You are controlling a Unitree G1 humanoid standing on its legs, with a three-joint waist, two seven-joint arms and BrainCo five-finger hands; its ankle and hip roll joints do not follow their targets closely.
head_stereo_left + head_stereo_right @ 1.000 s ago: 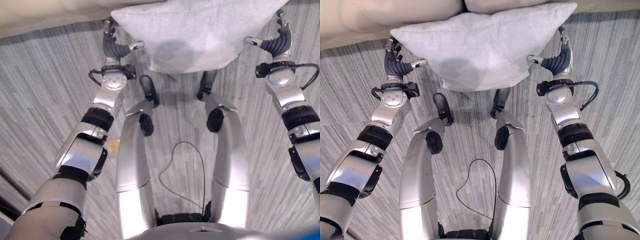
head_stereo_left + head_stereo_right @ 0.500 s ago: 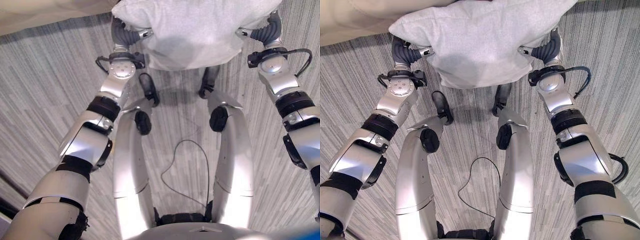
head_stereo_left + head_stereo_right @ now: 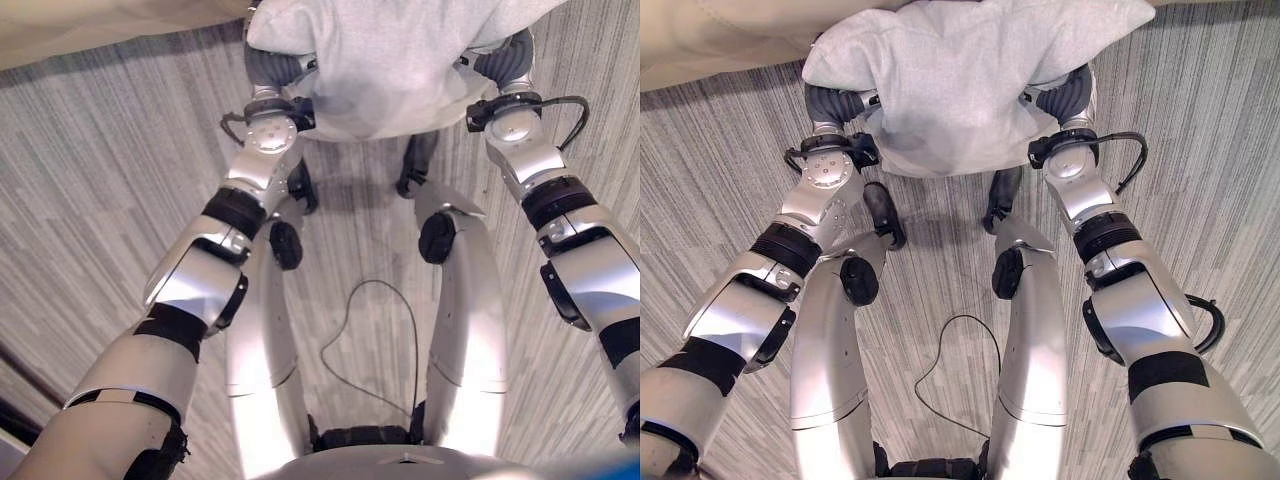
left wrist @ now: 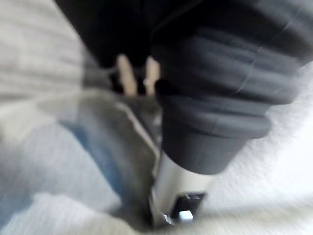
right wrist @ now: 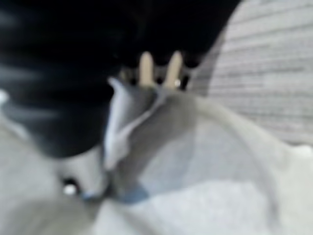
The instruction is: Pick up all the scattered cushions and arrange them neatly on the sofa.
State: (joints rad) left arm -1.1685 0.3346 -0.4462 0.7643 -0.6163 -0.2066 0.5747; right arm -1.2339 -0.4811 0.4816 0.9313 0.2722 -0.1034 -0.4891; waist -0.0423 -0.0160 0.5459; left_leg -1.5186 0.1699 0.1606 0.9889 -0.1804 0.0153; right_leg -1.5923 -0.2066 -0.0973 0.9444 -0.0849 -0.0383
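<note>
Main risk: the grey cushion (image 3: 965, 80) slips or tips out sideways before it's over the sofa (image 3: 710, 35) — it still rests on the floor with the hands just pressing its sides, so if either arm eases off or the two move unevenly during the lift, it could drop to the striped carpet (image 3: 720, 180). It's soft and bulging in the middle, so squeezing harder may just fold it instead of adding grip. Left hand (image 3: 835, 102) presses in on the cushion's left edge, right hand (image 3: 1065, 98) on its right edge — both are largely buried in the fabric, so I can't tell how far the fingers are curled or open. The cushion is held between the hands, its lower edge still on the floor, right at the sofa's near edge.
</note>
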